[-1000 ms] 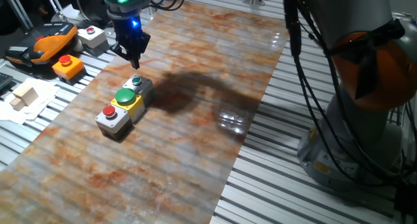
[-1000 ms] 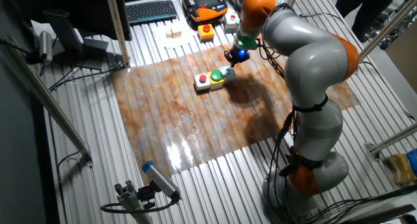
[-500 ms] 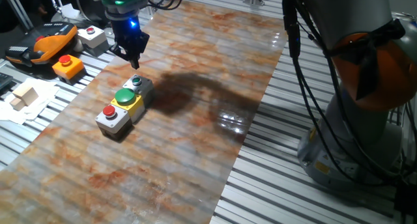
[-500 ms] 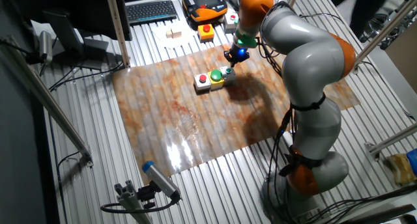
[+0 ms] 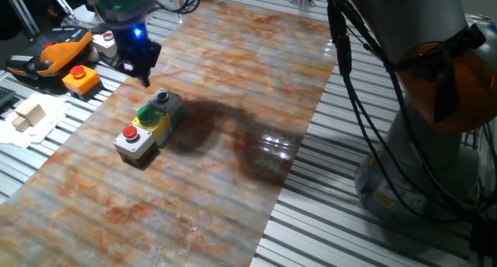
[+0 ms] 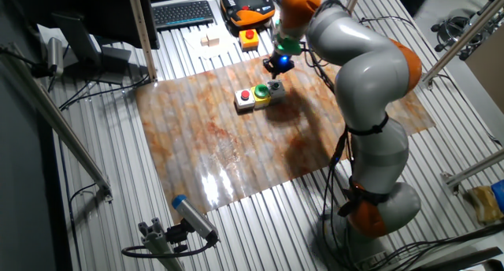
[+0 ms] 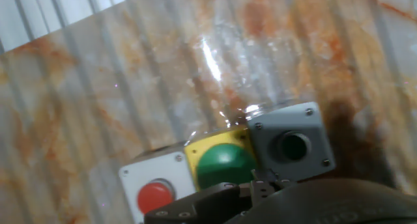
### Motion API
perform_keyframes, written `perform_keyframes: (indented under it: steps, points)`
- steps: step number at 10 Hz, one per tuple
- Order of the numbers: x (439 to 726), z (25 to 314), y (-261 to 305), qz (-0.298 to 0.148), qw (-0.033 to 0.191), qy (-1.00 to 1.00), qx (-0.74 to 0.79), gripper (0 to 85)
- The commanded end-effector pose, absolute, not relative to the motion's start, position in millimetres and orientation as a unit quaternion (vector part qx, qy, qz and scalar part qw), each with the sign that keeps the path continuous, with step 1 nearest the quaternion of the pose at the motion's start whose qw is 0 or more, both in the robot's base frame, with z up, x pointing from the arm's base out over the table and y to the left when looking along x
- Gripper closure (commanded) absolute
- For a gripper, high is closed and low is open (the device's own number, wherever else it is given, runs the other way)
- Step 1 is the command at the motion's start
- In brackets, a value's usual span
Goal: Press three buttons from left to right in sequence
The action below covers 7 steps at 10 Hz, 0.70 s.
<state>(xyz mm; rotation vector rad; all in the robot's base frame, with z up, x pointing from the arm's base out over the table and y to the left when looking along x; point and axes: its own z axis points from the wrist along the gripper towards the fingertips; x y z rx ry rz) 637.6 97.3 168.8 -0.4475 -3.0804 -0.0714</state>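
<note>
Marbled bench (image 5: 233, 158) carries the three buttons (image 5: 149, 123) touching in a row so I can press in order | gripper (image 5: 142, 71) hovers just beyond the dark-green end | finger state: shut, empty

The three buttons (image 5: 147, 125) sit touching in a row on the mat (image 5: 233, 81), near the mat's left edge. The gripper (image 5: 142, 71) hangs beside the row's far end. Two lone button boxes (image 5: 81, 78) (image 5: 109, 42) lie off the mat, toward the bench's far left corner.
</note>
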Motion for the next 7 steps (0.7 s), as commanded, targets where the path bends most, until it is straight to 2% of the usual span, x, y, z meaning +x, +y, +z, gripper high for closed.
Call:
perform_keyframes:
  steps: [1,7]
  points:
    - [639,161,115,-0.017,0.01,-0.989,-0.144,85.0]
    - [642,127,106,-0.015,0.003,-0.992,-0.127,85.0]
